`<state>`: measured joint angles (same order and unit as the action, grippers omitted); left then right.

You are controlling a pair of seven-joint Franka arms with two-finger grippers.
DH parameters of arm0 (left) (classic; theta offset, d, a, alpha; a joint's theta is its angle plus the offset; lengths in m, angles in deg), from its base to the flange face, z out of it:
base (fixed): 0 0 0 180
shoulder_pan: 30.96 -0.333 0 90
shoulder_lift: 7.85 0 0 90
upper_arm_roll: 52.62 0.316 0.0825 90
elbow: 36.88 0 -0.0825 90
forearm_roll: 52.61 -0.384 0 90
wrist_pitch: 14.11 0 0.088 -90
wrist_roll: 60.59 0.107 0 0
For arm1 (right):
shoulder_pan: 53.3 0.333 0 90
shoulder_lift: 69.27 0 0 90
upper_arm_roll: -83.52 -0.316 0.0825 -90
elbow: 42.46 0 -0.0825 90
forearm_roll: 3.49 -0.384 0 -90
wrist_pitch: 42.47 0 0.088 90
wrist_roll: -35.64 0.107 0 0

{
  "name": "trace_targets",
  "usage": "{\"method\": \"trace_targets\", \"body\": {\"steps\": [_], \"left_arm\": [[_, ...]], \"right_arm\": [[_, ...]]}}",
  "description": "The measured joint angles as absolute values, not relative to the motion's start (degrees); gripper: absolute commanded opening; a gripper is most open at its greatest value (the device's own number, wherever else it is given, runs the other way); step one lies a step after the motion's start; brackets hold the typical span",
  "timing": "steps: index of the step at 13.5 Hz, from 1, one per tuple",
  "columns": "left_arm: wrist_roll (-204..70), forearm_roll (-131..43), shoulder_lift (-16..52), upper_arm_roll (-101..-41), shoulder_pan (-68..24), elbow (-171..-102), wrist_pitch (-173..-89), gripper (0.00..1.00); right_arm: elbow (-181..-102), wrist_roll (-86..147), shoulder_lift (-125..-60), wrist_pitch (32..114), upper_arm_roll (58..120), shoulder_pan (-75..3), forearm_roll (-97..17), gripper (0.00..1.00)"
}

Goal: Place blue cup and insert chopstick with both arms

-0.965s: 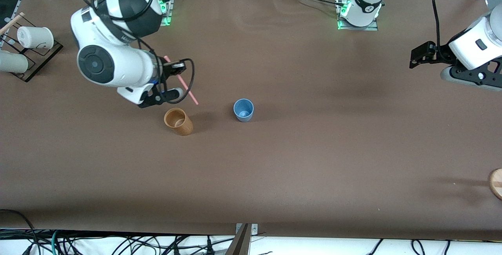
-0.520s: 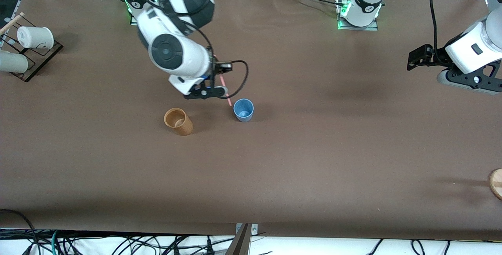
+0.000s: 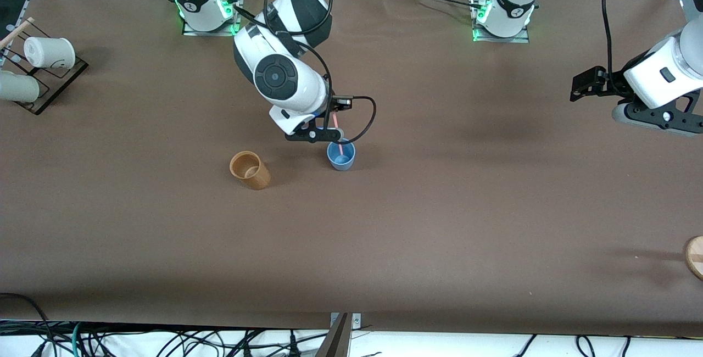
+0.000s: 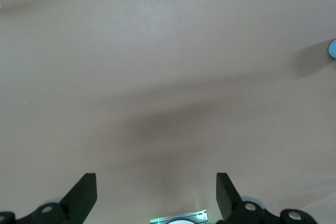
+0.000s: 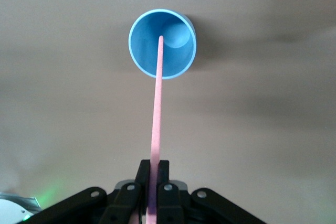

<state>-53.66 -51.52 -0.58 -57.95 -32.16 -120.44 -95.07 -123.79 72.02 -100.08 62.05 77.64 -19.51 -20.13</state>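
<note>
Right claw (image 5: 152, 182) clamped on pink chopstick (image 5: 156, 108) above upright blue cup (image 5: 163, 43), stick's tip over cup's mouth, left claw (image 4: 156, 195) spread wide, waiting over bare counter (image 3: 439, 208)

A matt brown covering, smooth and cloth-like, is laid over the table (image 3: 439, 225). The blue cup (image 3: 341, 155) looks like smooth matt plastic, and the pink chopstick (image 5: 156, 103) is plain and matt too. A wood-grain finish is seen on the tan cup (image 3: 250, 170). The arms (image 3: 285, 79) are cased in glossy white plastic, with matt black grippers. The white cups (image 3: 49, 52) at the upper left of the frame appear matt.
</note>
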Motion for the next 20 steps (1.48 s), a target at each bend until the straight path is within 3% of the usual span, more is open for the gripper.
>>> {"method": "trace_targets", "body": {"steps": [3,11,14,20], "left_arm": [[-53.7,-51.5,-0.6,-58.0,-32.2,-120.4,-95.1,1.00],[-53.7,-51.5,-0.6,-58.0,-32.2,-120.4,-95.1,1.00],[-53.7,-51.5,-0.6,-58.0,-32.2,-120.4,-95.1,1.00],[-53.7,-51.5,-0.6,-58.0,-32.2,-120.4,-95.1,1.00]], "right_arm": [[-123.6,72.0,-101.3,66.4,77.7,-19.5,-20.1,0.99],[-120.2,72.0,-99.8,65.9,79.6,-19.6,-19.6,0.99],[-119.7,72.0,-98.8,65.8,81.0,-19.8,-11.6,1.00],[-119.6,52.6,-92.4,53.3,95.1,-20.7,-5.5,1.00]]}}
